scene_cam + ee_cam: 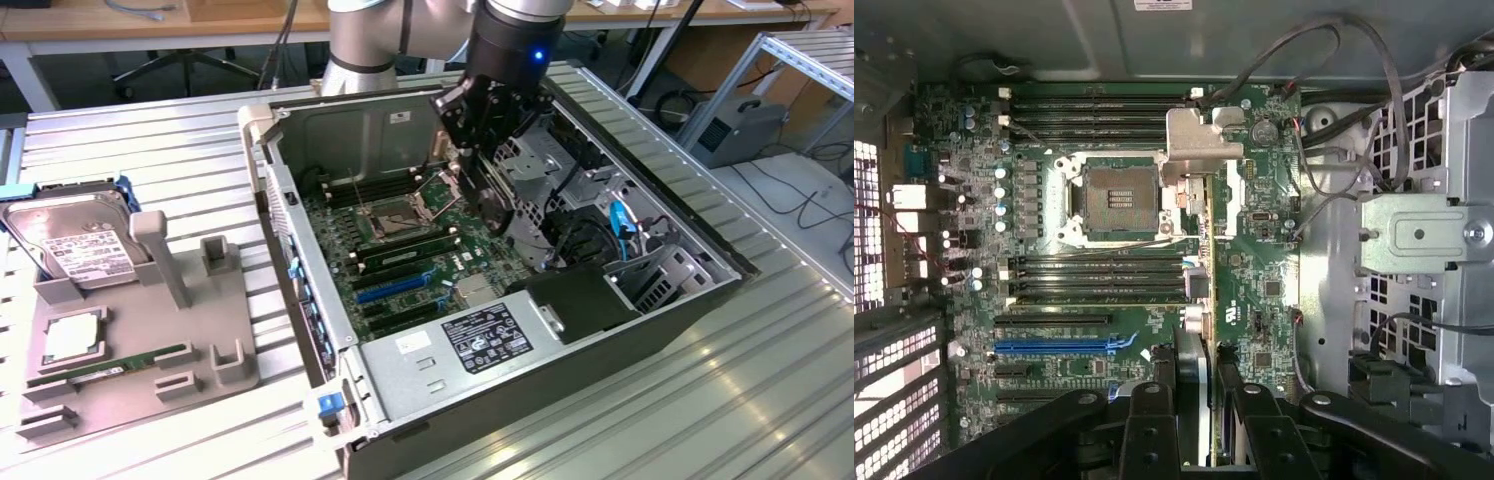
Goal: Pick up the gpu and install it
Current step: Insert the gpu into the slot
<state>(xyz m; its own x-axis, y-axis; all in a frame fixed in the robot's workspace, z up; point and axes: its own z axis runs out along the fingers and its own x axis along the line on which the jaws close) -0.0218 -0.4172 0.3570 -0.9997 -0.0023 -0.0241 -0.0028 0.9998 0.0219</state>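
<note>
My gripper (1194, 420): closed on the gpu (1200, 215). In the wrist view my black fingers (1149, 425) press its two faces from either side.
Gpu, place: held inside the open case (350, 128), in the upper centre of the exterior view. It is over the motherboard (400, 245), between the CPU socket (396, 215) and the drive cage (534, 170).
Gpu, long axis: runs straight out from my fingers, with the silver bracket (1199, 135) at the far end. The card stands on edge and shows as a thin line.
Gpu, heading: that line crosses the memory slots (1099, 272) and the blue slot (1059, 348) at a right angle. The bracket end is just beside the socket.
Contact with the board: I cannot tell.
Exterior view's left: a hard drive (74, 235) and a memory stick (114, 365) sit in a grey holder (134, 400), well apart from the case.
</note>
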